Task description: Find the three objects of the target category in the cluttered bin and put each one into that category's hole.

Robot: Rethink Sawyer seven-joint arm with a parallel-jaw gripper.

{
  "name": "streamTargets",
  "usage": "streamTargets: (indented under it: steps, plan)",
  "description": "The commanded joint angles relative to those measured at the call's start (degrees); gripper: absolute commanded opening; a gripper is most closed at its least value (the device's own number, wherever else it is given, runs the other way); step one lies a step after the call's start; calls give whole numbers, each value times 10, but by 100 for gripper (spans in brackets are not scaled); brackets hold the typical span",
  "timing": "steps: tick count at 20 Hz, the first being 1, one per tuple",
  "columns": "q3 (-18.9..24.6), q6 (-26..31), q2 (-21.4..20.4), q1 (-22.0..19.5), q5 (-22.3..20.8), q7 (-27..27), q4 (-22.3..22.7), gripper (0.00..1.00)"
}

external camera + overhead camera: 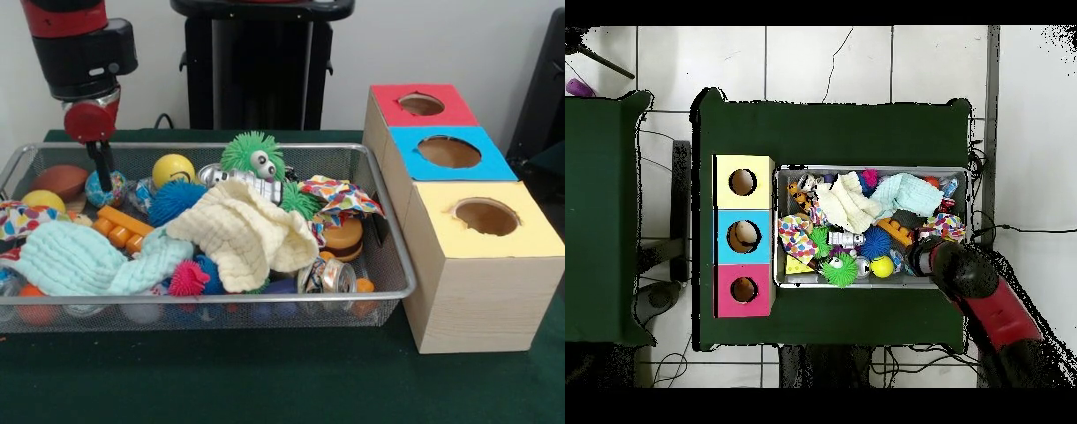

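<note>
- Far left of the front view, the red and black arm (pixel 81 49) comes down from above, and the end effector (pixel 105 173) dips into the wire-mesh bin (pixel 402 265) at its far left corner.
- Its dark tip sits right against a blue patterned ball (pixel 104 188); whether the fingers are apart or together, I cannot tell.
- Beside it, a brown ball (pixel 62 180) lies at the back wall, and a yellow ball (pixel 42 200) just in front.
- A pale mint cloth (pixel 88 261) sprawls across the front left, with orange blocks (pixel 119 231) peeking out behind it.
- Moving along: a yellow smiley ball (pixel 173 169), a blue spiky ball (pixel 173 201), a small pink spiky ball (pixel 188 277).
- Centre stage, a cream cloth (pixel 247 234) drapes over the pile, and a green fuzzy toy with eyes (pixel 252 157) pokes up behind it.
- Right end of the bin: a colourful patterned cloth (pixel 340 196), a toy burger (pixel 342 238), a tin can (pixel 327 276) at the front wall.
- The bin sits on the green counter (pixel 265 380), its right end near the three boxes.
- Those boxes run in a row: red-topped box (pixel 422 104) farthest, blue-topped box (pixel 450 152) in the middle, yellow-topped box (pixel 485 221) nearest, each with a round hole.
- From overhead, the arm reaches the opposite, right end of the bin (pixel 873 286).
</note>
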Motion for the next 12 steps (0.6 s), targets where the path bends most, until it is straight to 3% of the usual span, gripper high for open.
streamTargets:
  steps: [1, 8, 12]
  plan:
    - [18, 28, 26, -23, -28, -13, -69, 100]
    - [29, 51, 49, -46, -51, -41, -111, 100]
    - [42, 32, 69, -58, -59, -37, -117, 100]
